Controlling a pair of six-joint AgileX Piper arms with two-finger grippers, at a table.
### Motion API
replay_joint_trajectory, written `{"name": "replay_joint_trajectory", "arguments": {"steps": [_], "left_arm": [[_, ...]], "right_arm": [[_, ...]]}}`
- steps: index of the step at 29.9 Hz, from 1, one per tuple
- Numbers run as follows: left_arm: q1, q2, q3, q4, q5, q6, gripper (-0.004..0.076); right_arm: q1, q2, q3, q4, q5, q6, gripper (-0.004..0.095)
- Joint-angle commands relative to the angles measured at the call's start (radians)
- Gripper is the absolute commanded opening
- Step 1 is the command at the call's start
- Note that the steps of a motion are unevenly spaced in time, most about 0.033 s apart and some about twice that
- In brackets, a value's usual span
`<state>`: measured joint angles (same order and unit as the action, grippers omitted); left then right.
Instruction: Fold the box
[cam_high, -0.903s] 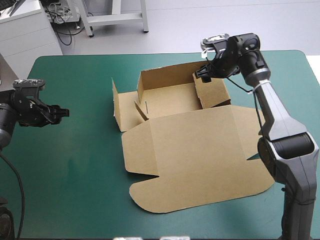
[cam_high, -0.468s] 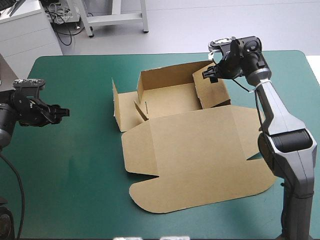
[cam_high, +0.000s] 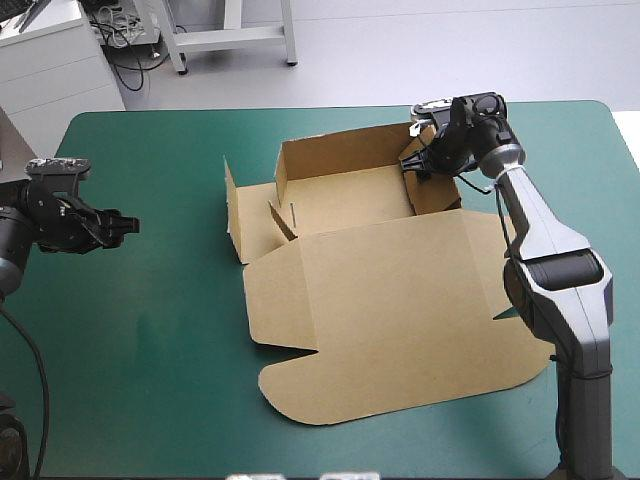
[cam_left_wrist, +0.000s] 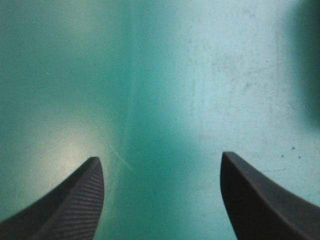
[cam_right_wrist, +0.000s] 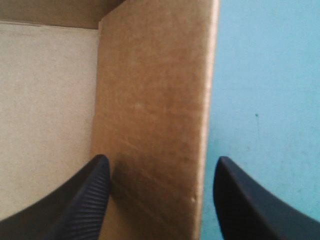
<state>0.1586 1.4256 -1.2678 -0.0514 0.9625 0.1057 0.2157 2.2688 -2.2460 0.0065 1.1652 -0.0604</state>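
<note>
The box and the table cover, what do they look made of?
The box looks like matte brown cardboard: cut flaps, creased folds, a thin raw edge. The teal-green cover seems a smooth mat, perhaps rubber or vinyl: soft sheen, faint scuffs.

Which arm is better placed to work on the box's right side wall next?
Right. The right gripper stands open astride that raised wall; the left gripper is open over bare teal-green cover, well apart from the box.
</note>
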Motion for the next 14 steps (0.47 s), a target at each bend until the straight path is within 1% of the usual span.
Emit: {"name": "replay_joint_trajectory", "arguments": {"steps": [1, 2, 5, 8, 10, 13, 14], "left_arm": [[-0.003, -0.035, -0.025, -0.01, -0.028, 0.003, 0.047], [-0.003, -0.035, -0.025, -0.01, -0.028, 0.003, 0.047], [-0.003, -0.035, -0.025, -0.01, -0.027, 0.003, 0.047], [-0.003, -0.035, -0.025, -0.01, -0.023, 0.003, 0.047], [-0.003, -0.035, -0.025, -0.01, -0.021, 0.003, 0.047], [-0.003, -0.035, -0.025, -0.01, -0.023, 0.003, 0.047], [-0.003, -0.035, -0.025, -0.01, -0.021, 0.003, 0.047]], "right_arm": [[-0.008, -0.066, -0.032, -0.006, -0.037, -0.013, 0.0323], [-0.008, -0.066, -0.032, -0.006, -0.032, -0.017, 0.0249], [-0.008, -0.066, -0.032, -0.006, -0.007, -0.023, -0.0018], [-0.008, -0.068, -0.034, -0.006, 0.035, -0.024, -0.0022], [-0.008, -0.07, -0.048, -0.006, 0.085, -0.021, -0.0023], [-0.008, -0.102, -0.05, 0.033, 0.083, 0.037, -0.0023], [-0.008, -0.113, -0.055, 0.039, 0.083, 0.026, -0.0023]]}}
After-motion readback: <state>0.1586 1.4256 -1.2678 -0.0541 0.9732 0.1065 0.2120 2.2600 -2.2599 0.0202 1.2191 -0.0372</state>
